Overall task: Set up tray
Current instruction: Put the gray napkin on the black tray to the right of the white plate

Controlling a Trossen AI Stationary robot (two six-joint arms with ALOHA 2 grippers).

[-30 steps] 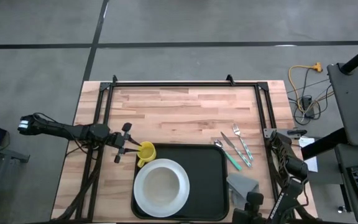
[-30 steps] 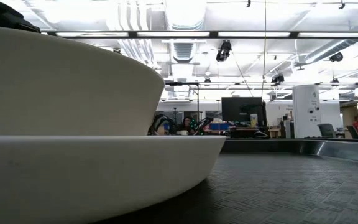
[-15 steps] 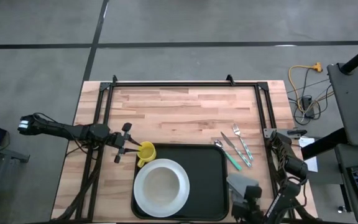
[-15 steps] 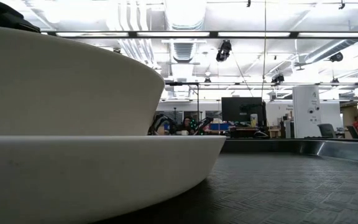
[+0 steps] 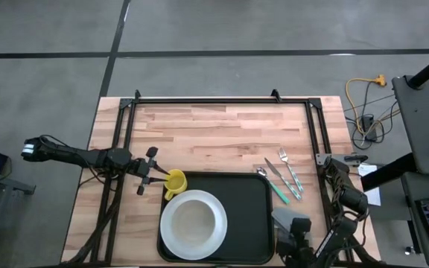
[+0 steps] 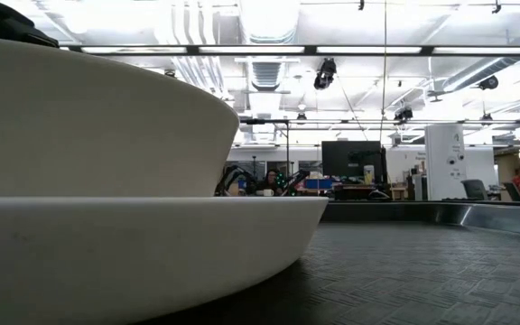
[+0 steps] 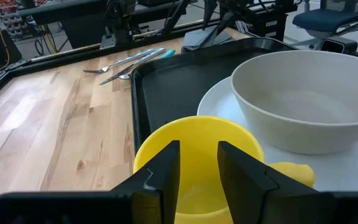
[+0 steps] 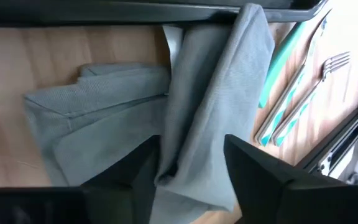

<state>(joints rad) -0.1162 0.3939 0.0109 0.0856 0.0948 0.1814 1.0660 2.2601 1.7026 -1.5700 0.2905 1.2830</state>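
The black tray (image 5: 253, 199) lies at the near middle of the table. On it a white bowl (image 5: 194, 220) stands on a white plate (image 7: 219, 102). A yellow cup (image 5: 176, 182) stands on the tray's far left corner. My left gripper (image 5: 155, 176) is level at the cup's left side, open, its fingers in front of the cup (image 7: 197, 134). A grey folded napkin (image 5: 287, 218) lies on the wood right of the tray. My right gripper (image 8: 191, 152) is open and slants down over it, one finger on each side of its raised fold (image 8: 213, 93). My left gripper is close against the cup's left side; its own fingers hide the spot, so I cannot tell whether it touches the cup. My right gripper straddles the napkin's raised fold from above, from the table's near side; I cannot tell whether the fingers touch the cloth.
A spoon, knife and fork (image 5: 281, 179) with teal handles lie on the wood beyond the napkin, right of the tray. Black frame rails (image 5: 315, 134) run along the table's far, left and right sides. The far half of the tabletop (image 5: 222, 126) is bare wood.
My right gripper has come down toward the napkin and moved slightly toward the table's far edge, turning a little. The napkin, tray, cup and left gripper have kept still.
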